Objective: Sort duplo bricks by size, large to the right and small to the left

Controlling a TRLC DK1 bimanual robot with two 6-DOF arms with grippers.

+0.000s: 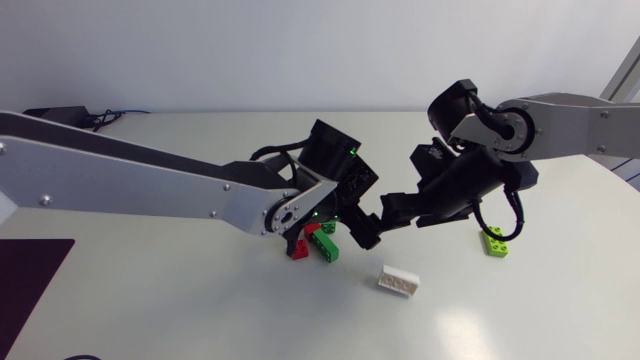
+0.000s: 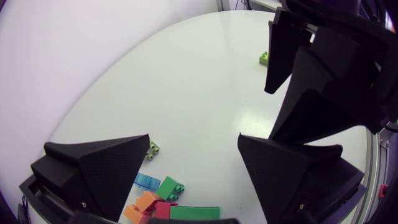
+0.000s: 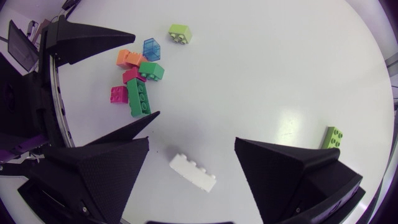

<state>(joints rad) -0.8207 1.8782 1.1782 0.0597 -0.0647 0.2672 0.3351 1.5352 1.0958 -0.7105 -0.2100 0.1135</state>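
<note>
Under me spreads a smooth white round-edged tabletop (image 1: 200,310), softly lit, with a pale patch of glare (image 3: 287,126), a dark maroon flat mat (image 1: 25,285) at its near left corner and a small black box (image 1: 55,113) with cables far left.

Glossy plastic white brick (image 3: 193,172) — matt (finely textured) fingers (image 3: 99,174).

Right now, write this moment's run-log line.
left gripper open over brick pile | right gripper open over white brick | long lime brick at right
</note>
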